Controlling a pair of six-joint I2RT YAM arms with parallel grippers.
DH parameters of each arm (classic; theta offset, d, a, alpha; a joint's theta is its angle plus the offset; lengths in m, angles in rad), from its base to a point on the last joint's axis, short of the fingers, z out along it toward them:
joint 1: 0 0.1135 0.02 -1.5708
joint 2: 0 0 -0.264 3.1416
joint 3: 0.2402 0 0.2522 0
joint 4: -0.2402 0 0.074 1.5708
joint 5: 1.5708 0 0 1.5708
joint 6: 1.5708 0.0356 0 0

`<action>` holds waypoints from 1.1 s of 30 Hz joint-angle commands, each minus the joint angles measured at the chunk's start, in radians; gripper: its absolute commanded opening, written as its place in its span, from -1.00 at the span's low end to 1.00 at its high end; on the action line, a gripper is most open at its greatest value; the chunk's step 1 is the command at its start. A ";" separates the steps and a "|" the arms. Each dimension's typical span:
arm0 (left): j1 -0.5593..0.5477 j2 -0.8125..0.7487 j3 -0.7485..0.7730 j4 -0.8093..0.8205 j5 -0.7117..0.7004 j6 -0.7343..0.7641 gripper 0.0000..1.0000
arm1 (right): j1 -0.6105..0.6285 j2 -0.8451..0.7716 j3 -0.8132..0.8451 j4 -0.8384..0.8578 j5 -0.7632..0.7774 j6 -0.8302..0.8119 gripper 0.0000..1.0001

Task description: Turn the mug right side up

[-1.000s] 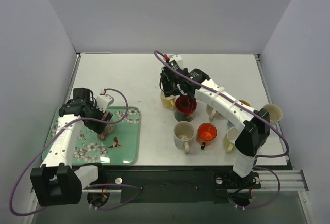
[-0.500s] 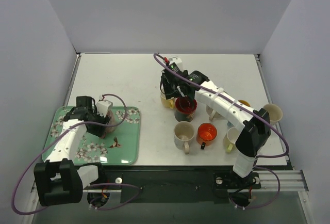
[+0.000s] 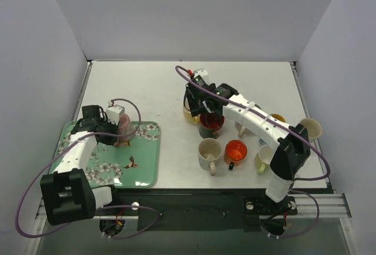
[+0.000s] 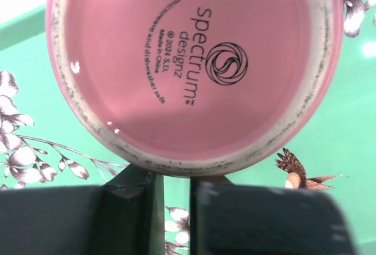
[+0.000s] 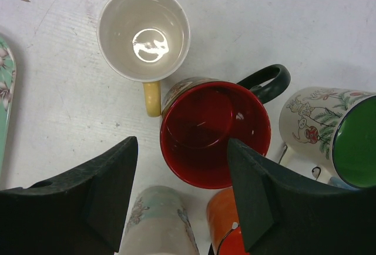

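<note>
The pink mug [image 3: 125, 130] rests tilted on the green flowered tray [image 3: 144, 167]. In the left wrist view its printed base [image 4: 194, 61] faces the camera and fills the frame. My left gripper [image 3: 115, 131] [image 4: 173, 187] is shut on the mug, its fingers close together at the base's lower edge. The exact grip point is hidden under the base. Over the mug cluster in mid-table my right gripper [image 3: 203, 110] [image 5: 182, 193] is open, above a red mug [image 5: 214, 131], holding nothing.
Several upright mugs stand in mid-table: a cream one with a yellow handle [image 5: 144, 34], a cream one [image 3: 209, 152], an orange one [image 3: 236, 151], a green-lined one [image 5: 346, 137] and one near the right edge [image 3: 310, 128]. The tray sits at the table's front left.
My left gripper has come down and shut on the pink mug. The right arm has hardly moved.
</note>
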 commanded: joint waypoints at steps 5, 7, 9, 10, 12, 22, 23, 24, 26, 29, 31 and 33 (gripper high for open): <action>0.124 -0.031 0.111 -0.064 0.185 -0.009 -1.00 | 0.051 -0.085 0.013 -0.055 0.152 -0.028 0.15; 0.156 -0.068 0.157 -0.123 0.255 -0.017 -1.00 | 0.095 -0.094 0.050 -0.092 0.236 -0.067 0.18; 0.172 -0.094 0.211 -0.185 0.341 -0.035 -1.00 | 0.144 -0.119 0.065 -0.097 0.267 -0.116 0.27; 0.172 -0.101 0.231 -0.226 0.402 -0.057 -1.00 | 0.181 -0.129 0.067 -0.080 0.278 -0.119 0.32; 0.172 -0.121 0.300 -0.277 0.496 -0.093 -1.00 | 0.235 -0.168 0.050 -0.028 0.289 -0.137 0.39; 0.075 -0.138 0.645 -0.542 0.910 -0.218 -1.00 | 0.323 -0.439 -0.298 0.775 -0.150 0.054 0.49; 0.067 -0.141 0.671 -0.547 0.927 -0.227 -1.00 | 0.323 -0.444 -0.332 0.890 -0.173 0.106 0.48; 0.052 -0.149 0.683 -0.544 0.949 -0.238 -1.00 | 0.324 -0.444 -0.346 0.943 -0.180 0.132 0.48; 0.038 -0.163 0.696 -0.507 1.001 -0.291 -1.00 | 0.324 -0.426 -0.360 1.038 -0.214 0.191 0.46; 0.012 -0.192 0.676 -0.367 1.067 -0.438 -1.00 | 0.324 -0.381 -0.345 1.119 -0.239 0.274 0.42; -0.009 -0.224 0.651 -0.255 1.055 -0.538 -1.00 | 0.323 -0.352 -0.308 1.091 -0.245 0.295 0.40; -0.009 -0.246 0.631 -0.181 1.047 -0.590 -1.00 | 0.323 -0.335 -0.288 1.084 -0.242 0.295 0.39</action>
